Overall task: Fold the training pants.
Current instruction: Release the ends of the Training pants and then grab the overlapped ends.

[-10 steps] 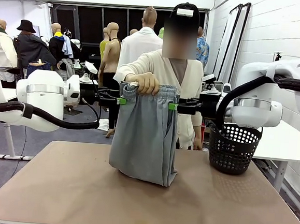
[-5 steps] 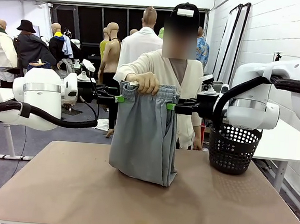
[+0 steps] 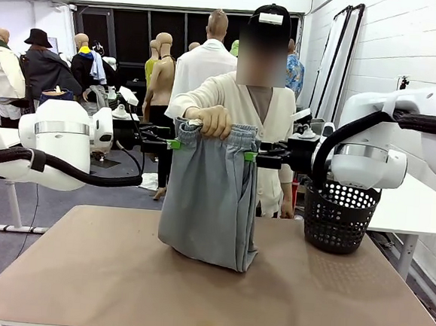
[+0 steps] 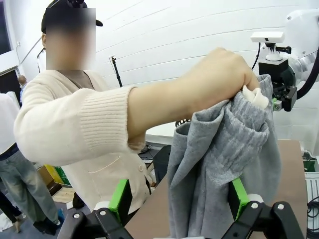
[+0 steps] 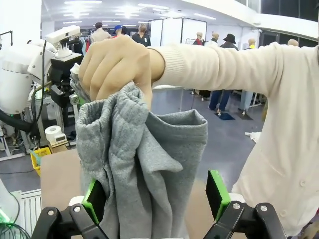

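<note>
A: Largest first. Table?

B: Tan table (image 3: pixel 81 273), with a person (image 3: pixel 275 130) in a cream cardigan standing at its far side, middle.

A: Where are the training pants?

B: The training pants (image 3: pixel 209 200) hang upright over the middle of the table. They are light grey, with the gathered waistband at the top. The lower end rests bunched on the tabletop. The cloth falls in vertical folds and looks doubled over lengthwise.

A: Anything else on the table?

B: A black perforated basket (image 3: pixel 340 218) at the far right corner, well apart from the pants.

A: Left gripper?

B: The left gripper (image 3: pixel 172 144) comes in level from the left at waistband height. In its wrist view (image 4: pixel 179 199) the jaws are spread wide. Grey cloth hangs between them and across one green pad, while the other pad stands clear of it. Nothing is clamped.

A: Right gripper?

B: The right gripper (image 3: pixel 250 156) comes in from the right at the same height. In its wrist view (image 5: pixel 156 196) the jaws are also spread wide. The waistband sits between them, one pad overlapped by cloth and the other just beside the hem. No grip.

A: So what carries the pants?

B: The person's hand (image 3: pixel 208 120), fisted on the waistband near its left end, between the two grippers.
</note>
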